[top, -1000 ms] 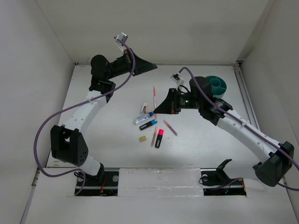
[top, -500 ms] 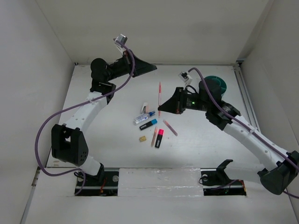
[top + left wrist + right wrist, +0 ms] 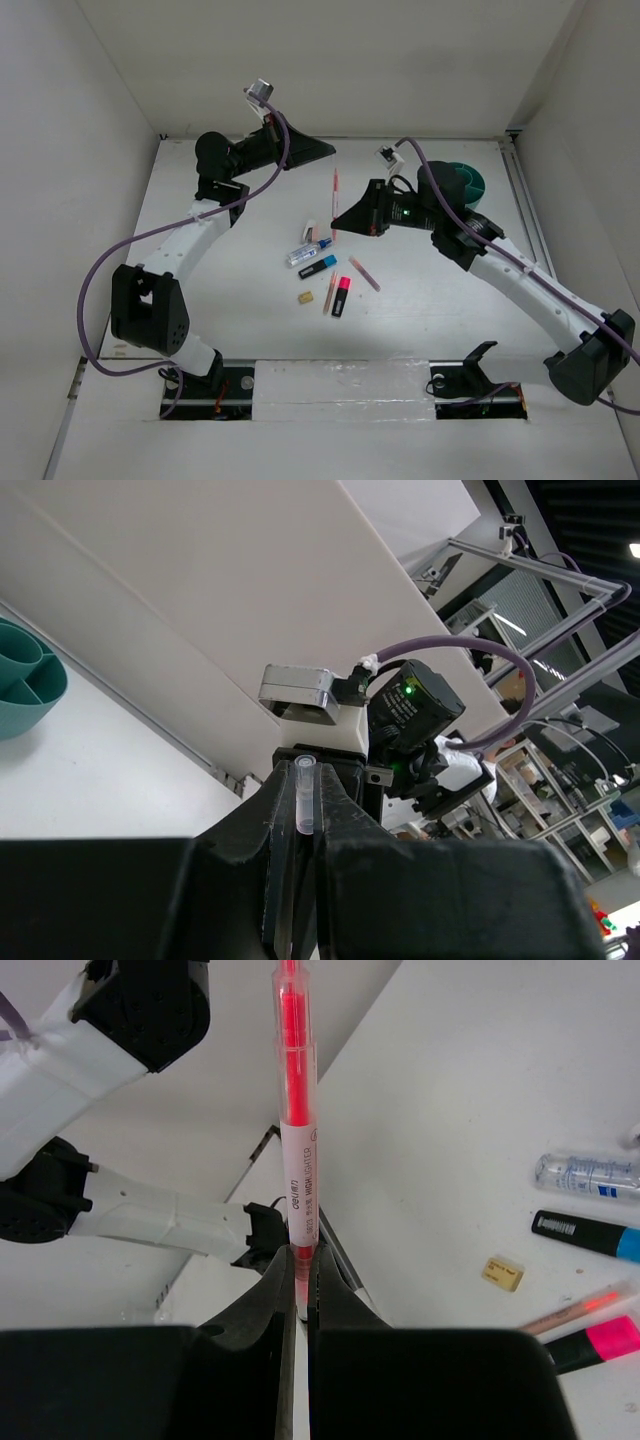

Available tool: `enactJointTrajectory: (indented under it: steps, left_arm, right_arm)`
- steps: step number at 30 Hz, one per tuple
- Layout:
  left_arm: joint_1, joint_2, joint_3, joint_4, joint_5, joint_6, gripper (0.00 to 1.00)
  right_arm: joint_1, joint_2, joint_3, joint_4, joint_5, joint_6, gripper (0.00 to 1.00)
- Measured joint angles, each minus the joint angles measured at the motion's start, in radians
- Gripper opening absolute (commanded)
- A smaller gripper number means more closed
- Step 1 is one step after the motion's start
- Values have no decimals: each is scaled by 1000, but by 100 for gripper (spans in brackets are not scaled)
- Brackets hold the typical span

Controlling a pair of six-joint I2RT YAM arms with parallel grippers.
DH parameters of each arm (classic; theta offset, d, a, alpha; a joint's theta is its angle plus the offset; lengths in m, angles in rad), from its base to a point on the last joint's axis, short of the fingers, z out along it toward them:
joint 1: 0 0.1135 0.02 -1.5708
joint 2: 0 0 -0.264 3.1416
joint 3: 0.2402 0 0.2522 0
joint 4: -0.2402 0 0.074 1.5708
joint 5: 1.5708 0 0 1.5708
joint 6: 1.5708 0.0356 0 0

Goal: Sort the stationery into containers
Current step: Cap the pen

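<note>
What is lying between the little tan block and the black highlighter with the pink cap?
A thin pink pen lies between the small tan block and the pink-capped black highlighter. The top view shows it best.

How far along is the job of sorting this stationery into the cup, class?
Done: nothing shows in the teal cup's visible part. In hand: right pincer grips a pink pen; left pincer pinches a clear thin stick. Left: seven loose items on the table.
</note>
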Motion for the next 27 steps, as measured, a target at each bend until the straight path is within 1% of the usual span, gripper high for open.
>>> enactJointTrajectory:
  steps: [17, 27]
  left_arm:
    - [0, 24, 1, 7, 3, -2, 0]
    - [0, 84, 38, 30, 6, -36, 0]
  right_arm:
    - [2, 26, 34, 11, -35, 0, 0]
    - [2, 25, 32, 11, -37, 0, 0]
